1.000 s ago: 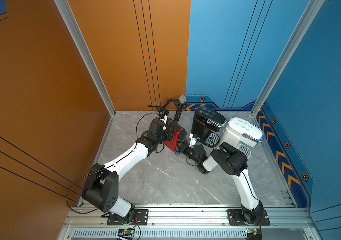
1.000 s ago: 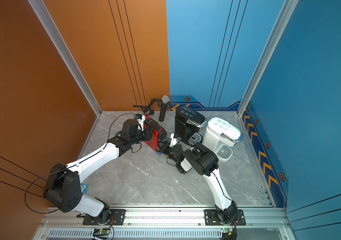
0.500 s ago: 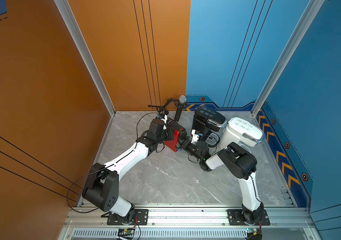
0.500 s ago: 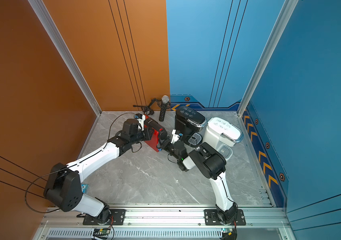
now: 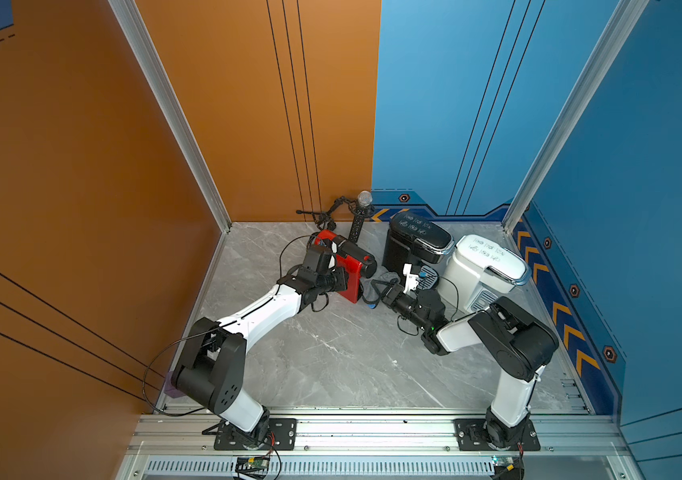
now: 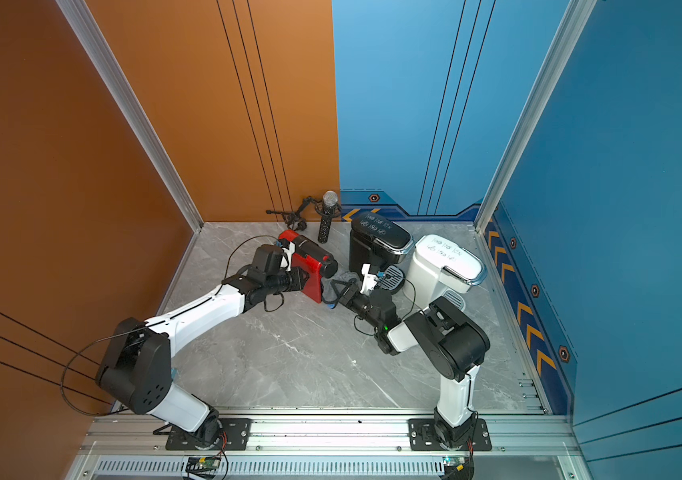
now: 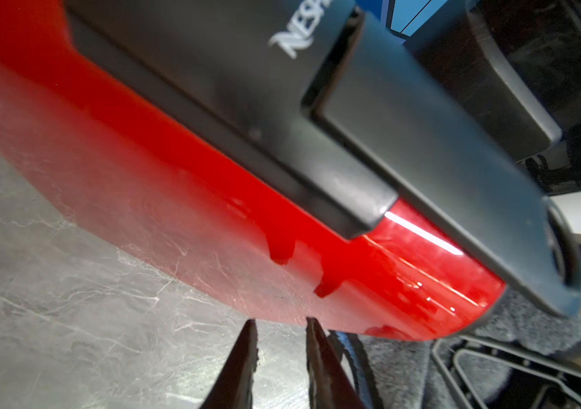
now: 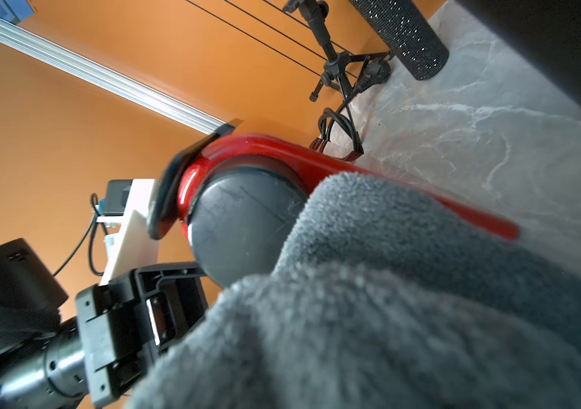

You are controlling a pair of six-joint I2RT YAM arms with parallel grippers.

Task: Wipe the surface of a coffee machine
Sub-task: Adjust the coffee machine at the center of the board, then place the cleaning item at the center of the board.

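The red and black coffee machine (image 5: 349, 259) (image 6: 310, 259) stands at the back of the marble floor. My left gripper (image 7: 280, 324) is open by a narrow gap with nothing between its fingers. Its tips are close to the machine's red side (image 7: 211, 198). A grey fluffy cloth (image 5: 385, 277) (image 8: 388, 301) lies against the machine's rounded black front (image 8: 243, 226). My right gripper (image 5: 376, 291) is shut on that cloth, which hides its jaws in the right wrist view.
A black coffee machine (image 5: 414, 241) and a white one (image 5: 480, 266) stand close to the right of the red one. A microphone (image 5: 360, 220) and a small tripod (image 5: 322, 214) are at the back wall. Orange and blue walls enclose the floor.
The right arm's elbow has swung out to the right while its gripper and cloth shifted slightly at the red machine's front. The left arm has moved down a little.
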